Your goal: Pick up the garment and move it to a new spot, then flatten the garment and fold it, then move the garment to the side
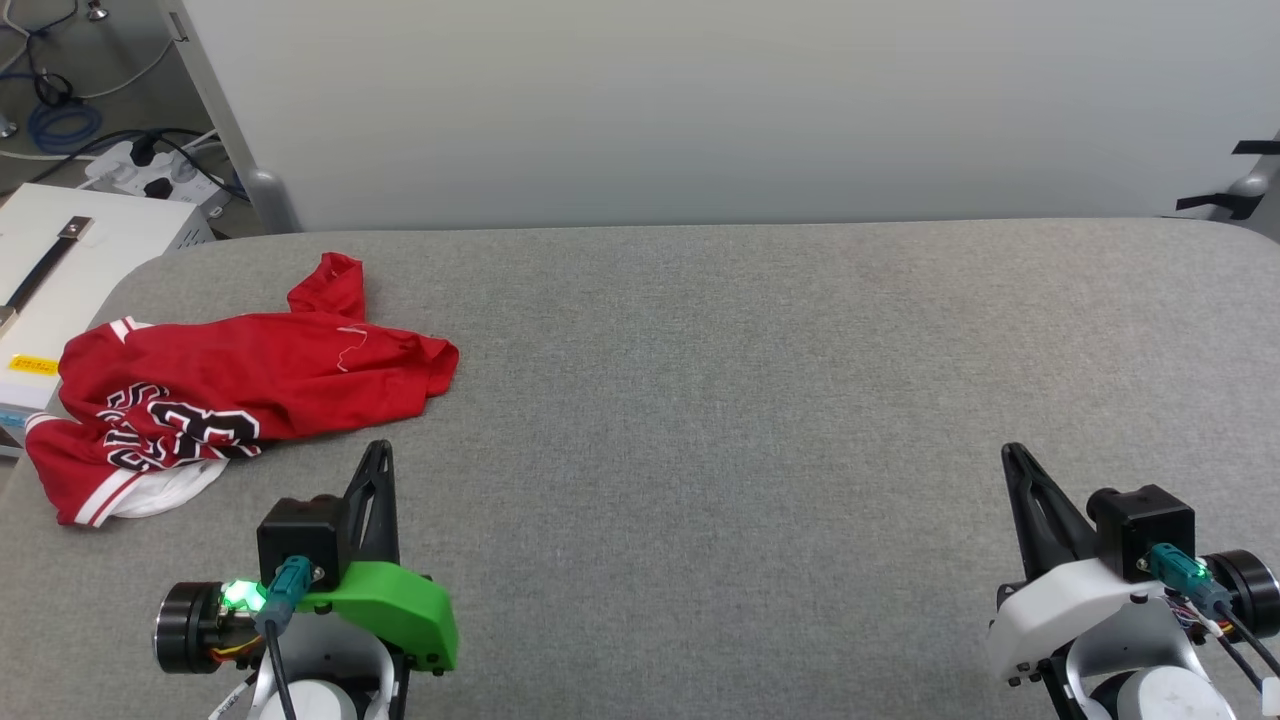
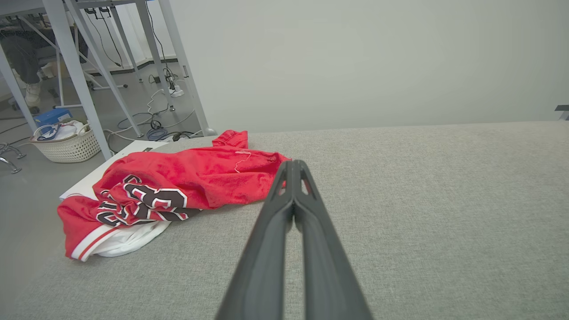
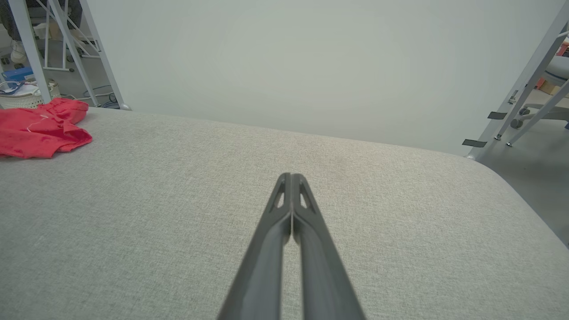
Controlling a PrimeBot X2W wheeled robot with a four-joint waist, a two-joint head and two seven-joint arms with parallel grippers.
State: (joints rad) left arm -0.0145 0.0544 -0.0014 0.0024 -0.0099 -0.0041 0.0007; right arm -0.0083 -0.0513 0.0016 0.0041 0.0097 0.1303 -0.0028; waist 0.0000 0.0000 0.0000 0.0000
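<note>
Garment (image 1: 240, 385) crumpled in a heap at mid-left of the head view, on the grey fabric worktop (image 1: 750, 400), close to its left edge. Mostly red cloth, folded over itself. Black white-outlined lettering (image 1: 170, 425) bunched at the heap's lower left. White sleeve (image 1: 170, 495) with red-white striped trim tucked under the bottom left corner. One red flap poking toward the top of the heap, and a thin white thread across the red near its upper right.

Left tool (image 1: 378, 455) at lower left of the head view, clenched, fingers pressed together along their length, grasping nothing. Tips just below the heap's lower right edge, apart from the cloth. Seen from the left wrist, fingers rising from bottom centre, tips in front of the heap's right end, lettering and white sleeve at left of frame.

Right tool (image 1: 1012, 455) at lower right of the head view, likewise clenched and empty, over bare worktop, well apart from the garment. Seen from the right wrist, closed fingers at bottom centre, a red corner of the heap at upper left.

White box (image 1: 60, 260) with a yellow label at the left edge, beside the worktop. Power strip (image 1: 150, 175) and blue cable coil (image 1: 60, 125) on the floor at upper left. Pale partition (image 1: 700, 100) across the top. White woven basket (image 2: 66, 144) on the floor at left of the left wrist view.
</note>
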